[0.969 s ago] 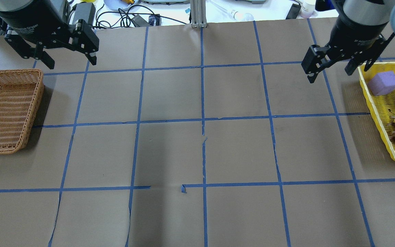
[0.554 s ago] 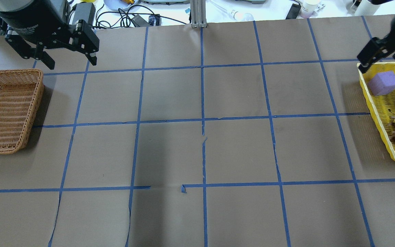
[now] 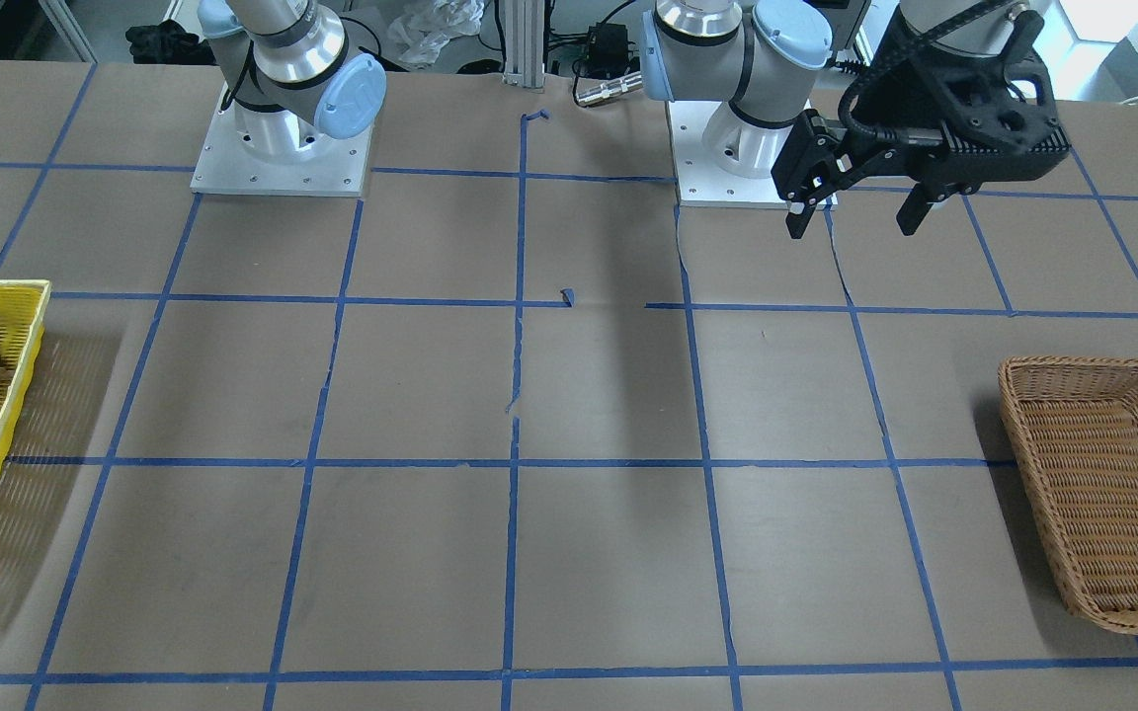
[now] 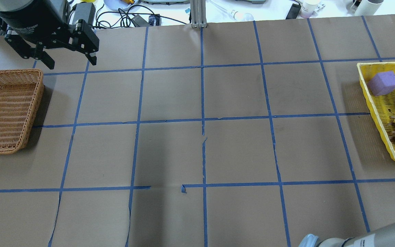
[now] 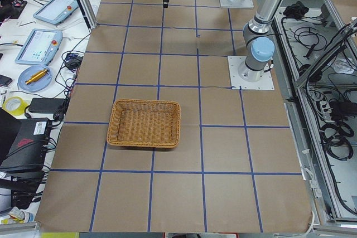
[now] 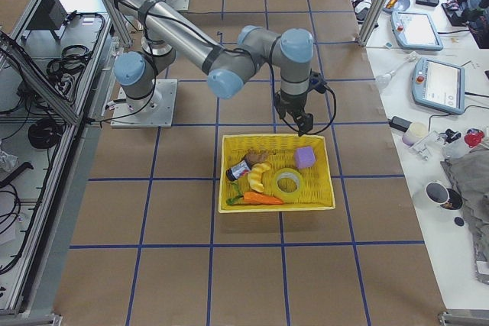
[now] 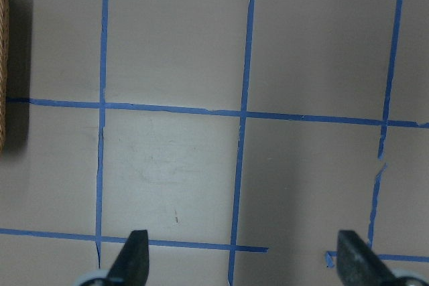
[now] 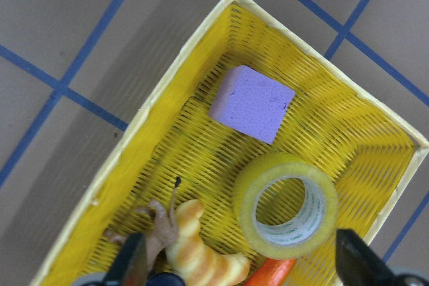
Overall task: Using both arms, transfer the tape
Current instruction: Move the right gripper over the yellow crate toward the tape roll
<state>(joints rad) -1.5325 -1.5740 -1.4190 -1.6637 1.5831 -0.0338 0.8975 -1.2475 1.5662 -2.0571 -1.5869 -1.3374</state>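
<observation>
Since a second ago the right claw (image 6: 302, 126) has left the overhead view and swung over the yellow basket (image 8: 159, 125); the left claw (image 4: 71, 63) is unmoved. The right claw hangs above the basket, jaws spread wide, holding nothing.

The tape (image 8: 284, 167) lies flat in the yellow basket, hole up, just under that claw. It is likely a light, stiff ring with a slick outer face. Best hold is probably one finger in the core and one outside, leaving the opposite arc free for the second claw.

It's crowded: yellow toy (image 8: 194, 249) and carrot (image 8: 268, 274) just beside the tape, purple block (image 8: 251, 103) near, basket wall near on one side.

Past the rim, the table (image 4: 201, 151) middle shows only blue grid lines, so there is room for the handover. Farthest is the left claw, open and holding nothing, hovering near the wicker basket (image 4: 12, 71).
</observation>
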